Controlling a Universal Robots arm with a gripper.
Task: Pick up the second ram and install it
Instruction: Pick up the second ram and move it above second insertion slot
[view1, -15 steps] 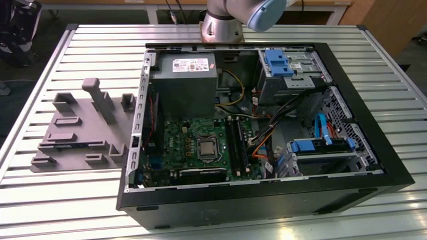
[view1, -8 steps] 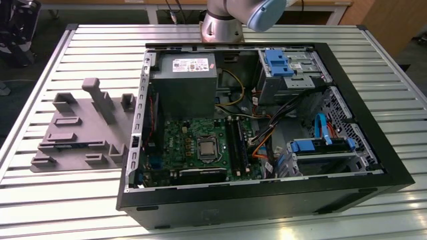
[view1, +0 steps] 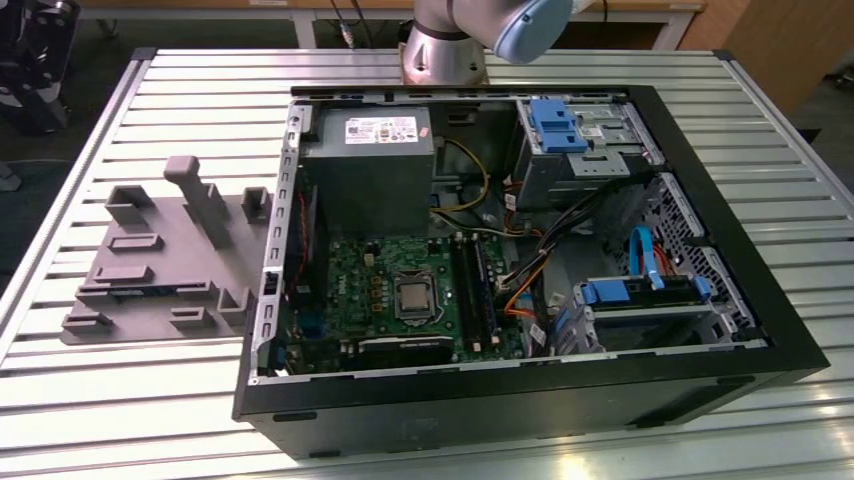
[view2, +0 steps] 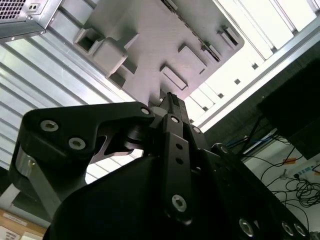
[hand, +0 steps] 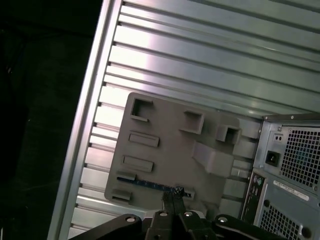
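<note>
black gripper (hand: 173, 193), blue-green second ram (hand: 145, 183), plain matte grey fixture tray (view1: 154, 255), silver ribbed table (view1: 134, 400) with bright glare stripes, black computer case (view1: 534, 405), green motherboard (view1: 387, 285), blue drive caddies (view1: 554, 125), grey power supply (view1: 367, 175) with white label, orange cables (view1: 531, 275)

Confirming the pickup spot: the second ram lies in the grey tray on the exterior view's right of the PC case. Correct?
Not quite. The second ram does lie in the grey tray, but the exterior view shows that tray on its left of the PC case, not its right.
</note>
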